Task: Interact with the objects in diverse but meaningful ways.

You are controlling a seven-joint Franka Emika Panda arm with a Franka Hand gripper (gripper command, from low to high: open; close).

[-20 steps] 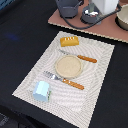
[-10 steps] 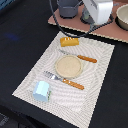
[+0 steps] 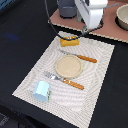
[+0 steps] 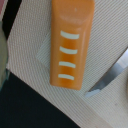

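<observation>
With its jaws open, the gripper hovers just above the bread loaf.

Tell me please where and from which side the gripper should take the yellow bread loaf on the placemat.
Best from straight above. The yellow bread loaf lies flat on the placemat, a long bar with parallel sides, as the wrist view shows. Probably close the fingers across its narrow width near the middle, clear of the knife.

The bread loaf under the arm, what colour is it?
Orange-yellow bread loaf with pale score marks; wrist view shows it best.
</observation>
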